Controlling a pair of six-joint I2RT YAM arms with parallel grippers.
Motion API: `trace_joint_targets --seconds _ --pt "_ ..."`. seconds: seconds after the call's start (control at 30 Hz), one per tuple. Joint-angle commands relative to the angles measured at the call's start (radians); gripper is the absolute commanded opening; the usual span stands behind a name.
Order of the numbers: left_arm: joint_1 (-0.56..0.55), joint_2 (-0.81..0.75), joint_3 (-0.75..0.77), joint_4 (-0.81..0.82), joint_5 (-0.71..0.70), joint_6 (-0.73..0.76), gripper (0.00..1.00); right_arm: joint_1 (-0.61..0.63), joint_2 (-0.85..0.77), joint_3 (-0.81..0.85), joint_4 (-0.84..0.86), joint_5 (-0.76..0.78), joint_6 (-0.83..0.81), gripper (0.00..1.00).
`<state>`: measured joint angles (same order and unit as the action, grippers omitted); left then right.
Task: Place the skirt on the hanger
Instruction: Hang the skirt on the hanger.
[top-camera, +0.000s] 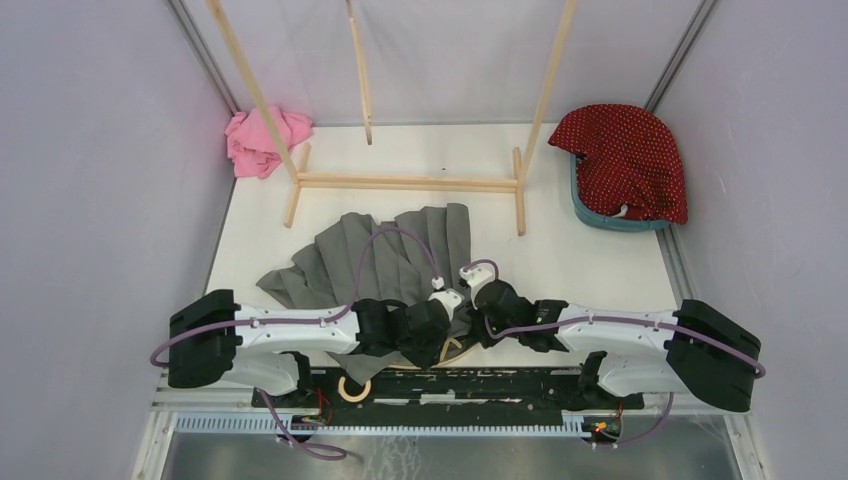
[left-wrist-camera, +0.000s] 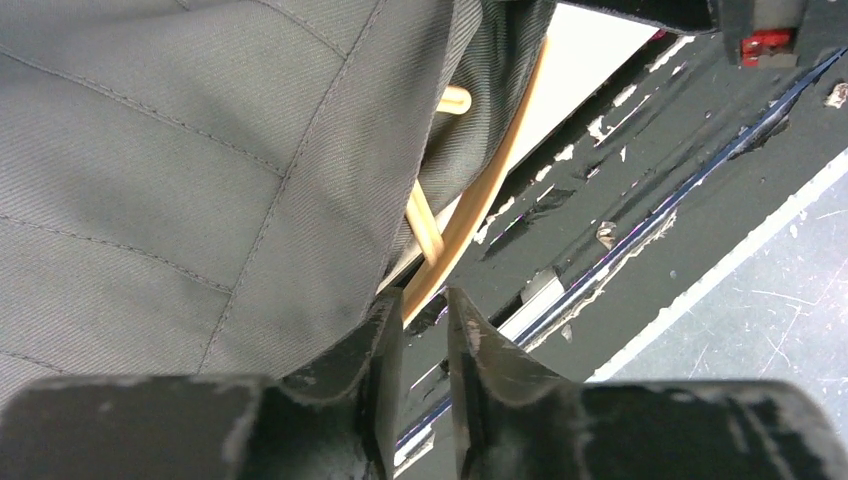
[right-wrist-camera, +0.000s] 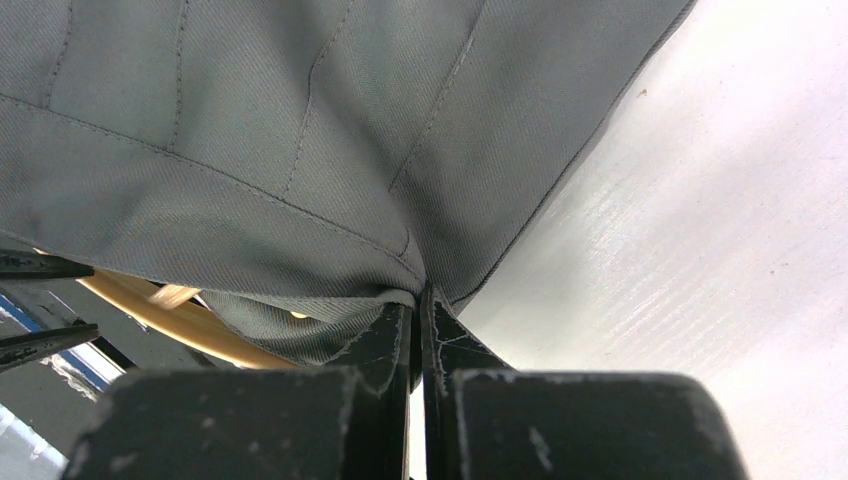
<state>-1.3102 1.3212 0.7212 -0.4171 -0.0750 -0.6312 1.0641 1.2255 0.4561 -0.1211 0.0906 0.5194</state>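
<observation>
The right tool (right-wrist-camera: 418, 300) is pinching the skirt's (top-camera: 380, 255) edge on the worktop (right-wrist-camera: 700, 250). The left tool (left-wrist-camera: 425, 305) is gaping slightly beside the hanger (left-wrist-camera: 480, 190), which is lying partly under the cloth. Unheld, it is likely risking slipping out.

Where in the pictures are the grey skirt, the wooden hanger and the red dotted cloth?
grey skirt (top-camera: 390, 250): top view, middle of its pleated fabric.
wooden hanger (left-wrist-camera: 490, 170): left wrist view, on its curved bar.
red dotted cloth (top-camera: 625, 160): top view, on its middle.

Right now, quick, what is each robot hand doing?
Left gripper: slightly open, holding nothing.
Right gripper: closed, pinching the skirt edge.
</observation>
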Motion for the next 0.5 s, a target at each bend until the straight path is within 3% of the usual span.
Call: trace_joint_targets --seconds 0.0,0.47 --pt "0.003 -0.011 -0.017 0.024 0.024 -0.007 0.33 0.000 0.010 0.022 0.005 0.028 -0.006 0.01" --pt "0.003 0.059 -0.076 0.136 0.047 0.020 0.47 -0.001 -0.007 0.006 0.011 0.023 0.005 0.01"
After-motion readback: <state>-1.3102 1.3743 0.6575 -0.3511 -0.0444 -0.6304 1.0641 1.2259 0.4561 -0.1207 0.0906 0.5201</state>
